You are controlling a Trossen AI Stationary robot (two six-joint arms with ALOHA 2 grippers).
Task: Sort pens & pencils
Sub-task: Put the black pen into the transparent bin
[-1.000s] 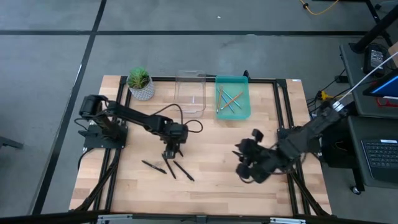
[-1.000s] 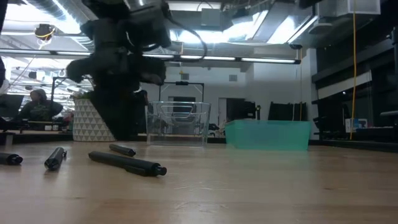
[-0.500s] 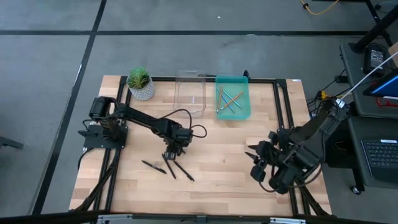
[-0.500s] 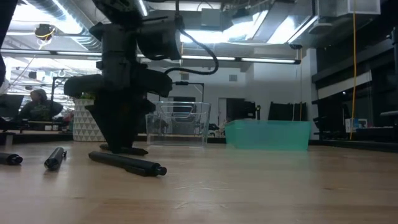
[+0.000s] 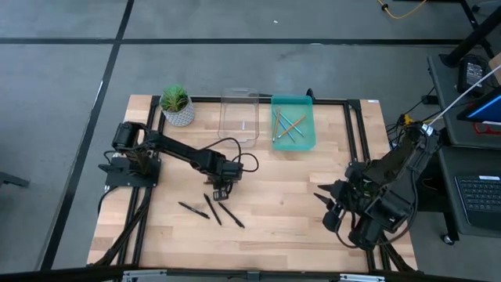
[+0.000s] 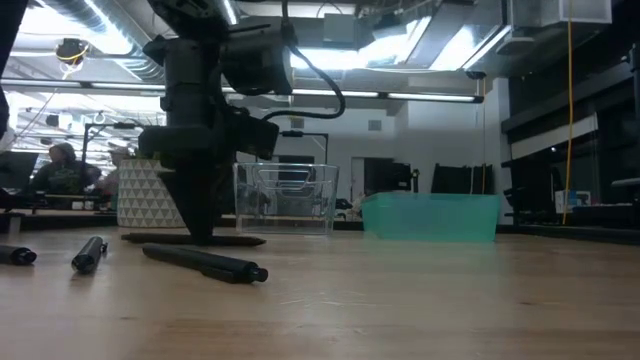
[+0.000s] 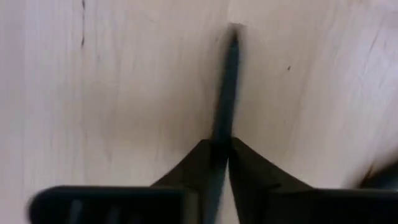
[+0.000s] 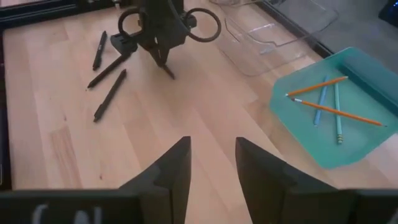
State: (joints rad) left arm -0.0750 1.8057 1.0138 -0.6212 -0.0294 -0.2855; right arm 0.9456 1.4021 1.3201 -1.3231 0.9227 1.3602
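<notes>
Pale wood, planked and matt, forms the table; nearest the front edge in the high view, at about 7 o'clock from the table centre, three pens lie loose and splayed: thin black cylinders, smooth plastic by the look, one with a clip end visible in the low view. Just beyond them the left gripper is down at the surface, its dark tapered fingers pressed together on a fourth pen, which shows in the left wrist view as a slim black rod running out from between the tips and lying flat on the wood; in the low view it appears as a dark bar beneath the claw. At 4 o'clock the right gripper waits off toward the table's right edge, its two tapered fingers standing apart with nothing between them. Farther back, at 12 o'clock, a clear bin with thin glossy transparent walls holds nothing that I can see. Beside it at 1 o'clock the teal tray, opaque plastic, rectangular, holds the pencils, slender orange and light blue sticks crossing one another. A potted plant sits at 11 o'clock. Judgement: pencils look sorted; all four pens remain, first one just gripped.
</notes>
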